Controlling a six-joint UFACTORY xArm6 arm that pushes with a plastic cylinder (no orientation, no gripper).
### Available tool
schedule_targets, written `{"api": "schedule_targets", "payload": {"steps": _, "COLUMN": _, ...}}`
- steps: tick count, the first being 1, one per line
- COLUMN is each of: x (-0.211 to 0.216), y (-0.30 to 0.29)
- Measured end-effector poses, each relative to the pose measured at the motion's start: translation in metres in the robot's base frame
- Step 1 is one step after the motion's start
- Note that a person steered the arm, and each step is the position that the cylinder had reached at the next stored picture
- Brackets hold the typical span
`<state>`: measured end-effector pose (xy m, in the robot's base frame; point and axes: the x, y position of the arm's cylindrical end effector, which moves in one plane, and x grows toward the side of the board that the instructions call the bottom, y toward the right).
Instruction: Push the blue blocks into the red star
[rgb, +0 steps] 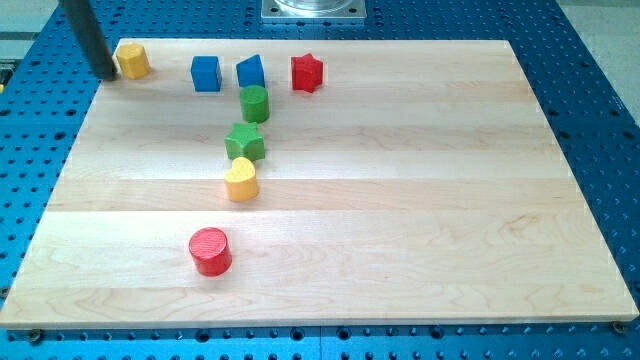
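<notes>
Board's (400, 200) top edge: blue blocks (206, 73) beside red star (307, 73).

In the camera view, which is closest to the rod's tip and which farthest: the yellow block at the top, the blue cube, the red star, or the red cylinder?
From my tip, at the view's top left:
1. Yellow block, right beside the tip.
2. Blue cube, further right along the top.
3. Red star, right of both blue blocks.
4. Red cylinder, down towards the view's bottom.

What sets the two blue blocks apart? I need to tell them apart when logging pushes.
The blue cube looks square-faced; the blue block right of it has a slanted top. The cube stands alone, farther from the red star; the slanted one sits nearer it, close to the green cylinder. Both share colour and row.
</notes>
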<state>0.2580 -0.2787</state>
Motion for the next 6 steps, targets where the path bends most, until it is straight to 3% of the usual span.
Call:
{"api": "schedule_targets", "payload": {"steps": 2, "x": 0.024, "y": 0.020}}
{"api": "schedule_targets", "payload": {"steps": 3, "x": 0.029, "y": 0.081}}
{"api": "schedule_targets", "payload": {"steps": 5, "x": -0.003, "y": 0.116}}
{"api": "schedule_targets", "payload": {"steps": 6, "x": 0.003, "y": 0.133}}
